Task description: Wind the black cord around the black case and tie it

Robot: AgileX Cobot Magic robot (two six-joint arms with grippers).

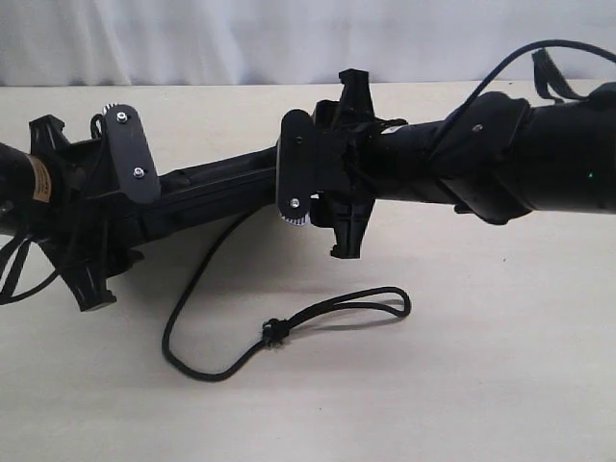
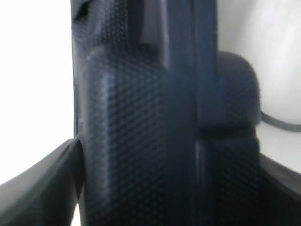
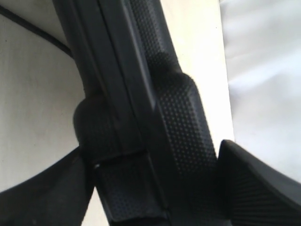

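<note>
The black case (image 1: 221, 183) sits between the two arms, turned so that from the outside camera I see only a narrow dark strip of it running from one hand to the other. I can't tell whether its lower edge rests on the desk (image 1: 481, 385) or hangs just above it.

The right hand (image 1: 318, 171) has the case's right end. Its jaws are spread wide, and in its wrist camera both fingers (image 3: 42, 193) lie tight against the pebbled sides of the case (image 3: 183, 117), so it is gripping it.

The left hand (image 1: 115, 192) is at the other end and is also spread wide. Up close, the textured case (image 2: 131, 141) fills the space between its fingers (image 2: 37, 188), one on each side and right against the plastic. I can't make out whether they are actually squeezing or only sitting alongside.

The black cord (image 1: 192, 279) is not wrapped around anything. It comes out from under the middle of the case, swings down towards the near edge of the desk in a wide curve, and runs right to a small knot (image 1: 272, 332). Beyond the knot it opens into a long flat loop (image 1: 385, 300) lying on the desk below the right hand, clear of both hands.
</note>
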